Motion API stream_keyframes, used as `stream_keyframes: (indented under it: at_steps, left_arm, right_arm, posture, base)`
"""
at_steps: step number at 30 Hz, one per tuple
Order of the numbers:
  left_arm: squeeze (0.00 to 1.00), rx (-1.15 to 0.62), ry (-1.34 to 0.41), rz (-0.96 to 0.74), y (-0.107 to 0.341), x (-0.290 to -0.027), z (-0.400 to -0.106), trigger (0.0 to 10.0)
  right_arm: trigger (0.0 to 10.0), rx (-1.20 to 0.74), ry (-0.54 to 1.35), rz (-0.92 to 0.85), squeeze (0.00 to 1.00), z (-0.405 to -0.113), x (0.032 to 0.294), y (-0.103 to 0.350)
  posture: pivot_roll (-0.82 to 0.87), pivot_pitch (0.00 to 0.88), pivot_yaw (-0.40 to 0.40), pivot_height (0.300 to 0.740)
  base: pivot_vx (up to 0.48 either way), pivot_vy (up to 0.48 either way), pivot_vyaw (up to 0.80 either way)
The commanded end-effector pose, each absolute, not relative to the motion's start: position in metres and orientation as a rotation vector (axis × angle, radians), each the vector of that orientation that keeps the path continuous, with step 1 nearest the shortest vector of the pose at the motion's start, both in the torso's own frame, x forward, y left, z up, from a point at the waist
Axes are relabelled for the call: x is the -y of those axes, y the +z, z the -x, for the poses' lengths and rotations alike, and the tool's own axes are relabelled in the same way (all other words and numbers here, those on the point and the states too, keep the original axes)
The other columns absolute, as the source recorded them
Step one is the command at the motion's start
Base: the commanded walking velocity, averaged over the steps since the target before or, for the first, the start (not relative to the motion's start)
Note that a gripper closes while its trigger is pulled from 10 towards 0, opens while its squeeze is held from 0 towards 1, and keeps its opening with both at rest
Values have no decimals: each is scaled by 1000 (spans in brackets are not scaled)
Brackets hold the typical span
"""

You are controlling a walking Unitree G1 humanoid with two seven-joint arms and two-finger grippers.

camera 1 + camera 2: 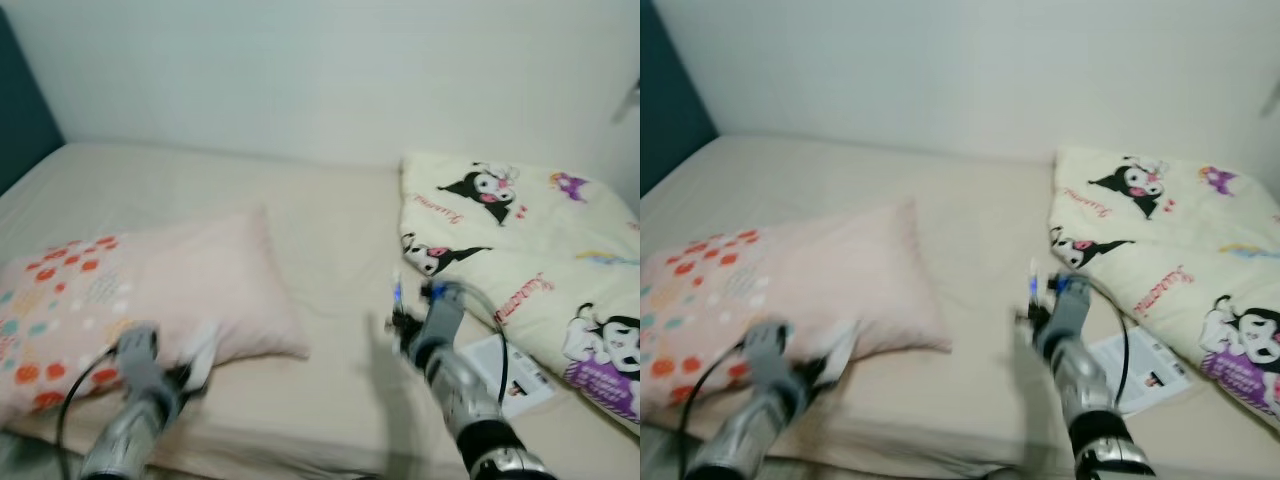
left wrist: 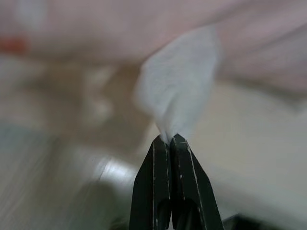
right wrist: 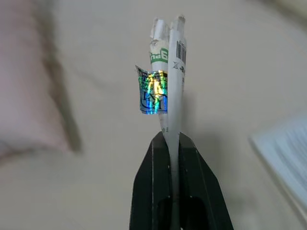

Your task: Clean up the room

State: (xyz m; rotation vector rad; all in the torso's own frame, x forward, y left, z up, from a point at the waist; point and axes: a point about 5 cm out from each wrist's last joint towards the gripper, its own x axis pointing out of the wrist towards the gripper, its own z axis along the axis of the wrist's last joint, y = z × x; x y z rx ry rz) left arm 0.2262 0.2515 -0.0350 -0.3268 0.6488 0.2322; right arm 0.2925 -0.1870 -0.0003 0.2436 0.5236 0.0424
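A beige bed [image 1: 330,230] takes up most of the scene, set against a pale wall [image 1: 330,70]. On its right side lies a folded cream blanket [image 1: 540,260] printed with cartoon figures; on the left rests a pink pillow [image 1: 150,290] with orange and teal spots at one end. A white leaflet [image 1: 510,375] lies flat on the sheet, just beside the blanket's near edge.

The left gripper [image 2: 171,140] hovers near the pillow's front edge, its fingers pressed together on a thin white scrap [image 2: 180,84] — soft, crumpled, likely tissue, though the blur leaves that unsure. The right gripper [image 3: 171,139] is over the middle of the bed, between pillow and blanket, clamped on a small wrapper [image 3: 165,72]: a narrow, flattened white strip standing up from the fingertips, with green lettering, a barcode and a shiny rainbow sticker folded out to one side.

Both pieces are light and pinched only at their lower ends, so a quick swing of either arm could probably tug them free — they would drop back onto the bedding. The leaflet remains to be collected, and its flatness on the soft sheet may make it hard to get fingers under.
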Motion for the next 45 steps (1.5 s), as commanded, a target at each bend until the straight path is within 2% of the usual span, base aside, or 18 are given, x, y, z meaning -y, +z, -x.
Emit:
stream_keyframes:
  at_steps: [1,3,5,6,9,13,14,15,16,17,20,23,27,32,33,37,45]
  left_arm:
    - [0,-696,293,283,-44,-261,-211,10000]
    - [0,-696,293,283,-44,-261,-211,10000]
    - [0,-789,383,242,-58,-271,-183,10000]
    - [0,-789,383,242,-58,-271,-183,10000]
    - [0,-894,439,198,-73,-274,-157,10000]
    - [0,-950,447,180,-80,-271,-144,10000]
    - [0,-993,451,170,-86,-267,-134,10000]
    - [0,-1014,448,167,-88,-265,-129,10000]
    - [0,-1014,448,167,-88,-265,-129,10000]
    - [0,-1034,441,156,-90,-262,-126,10000]
    - [0,-1074,401,136,-96,-253,-118,10000]
    - [0,-1088,368,103,-97,-249,-119,10000]
    - [0,-1113,248,-30,-97,-238,-127,10000]
    - [0,-1104,210,-57,-96,-232,-135,10000]
    - [0,-1124,123,-168,-96,-227,-139,10000]
    - [0,-1150,46,-277,-98,-222,-139,10000]
    - [0,-1160,-2,-310,-100,-213,-138,10000]
  right_arm:
    - [0,-587,-19,-298,0,-279,195,-14]
    - [0,-587,-19,-298,0,-279,195,-14]
    - [0,-701,-59,-277,0,-253,202,-37]
    - [0,-701,-59,-277,0,-253,202,-37]
    - [0,-853,-72,-179,0,-218,208,-61]
    - [0,-926,-116,-178,0,-196,214,-73]
    - [0,-982,-161,-180,0,-178,220,-81]
    - [8275,-1003,-179,-178,0,-170,222,-85]
    - [8275,-1003,-179,-178,0,-170,222,-85]
    - [10000,-1016,-191,-179,0,-164,223,-87]
    - [10000,-1075,-148,-99,0,-146,223,-94]
    - [10000,-1078,-144,-100,0,-145,221,-95]
    - [10000,-1073,-133,-88,0,-147,219,-95]
    - [10000,-1064,-121,-79,0,-151,219,-93]
    - [10000,-1056,-93,-51,0,-156,218,-91]
    - [10000,-1054,-64,-20,0,-160,217,-90]
    - [10000,-1055,-39,5,0,-162,213,-90]
  posture:
    - [-51,0,-30,697]
    - [-51,0,-30,697]
    - [-54,0,-31,707]
    - [-54,0,-31,707]
    - [-51,0,-36,722]
    - [-48,0,-40,732]
    - [-45,0,-42,740]
    - [-45,0,-42,740]
    - [-45,0,-42,740]
    - [-40,0,-42,740]
    - [-38,0,-40,740]
    - [-36,0,-40,740]
    - [-35,0,-37,740]
    - [-29,0,-42,740]
    - [-26,0,-50,740]
    - [-27,0,-54,740]
    - [-27,0,-57,740]
  base:
    - [0,0,0]
    - [0,0,0]
    - [0,0,0]
    - [0,0,0]
    - [0,0,0]
    - [0,0,0]
    - [0,0,0]
    - [0,0,0]
    - [0,0,0]
    - [0,0,0]
    - [0,0,533]
    - [0,0,800]
    - [0,0,800]
    - [0,0,796]
    - [0,0,794]
    - [0,0,794]
    - [0,0,794]
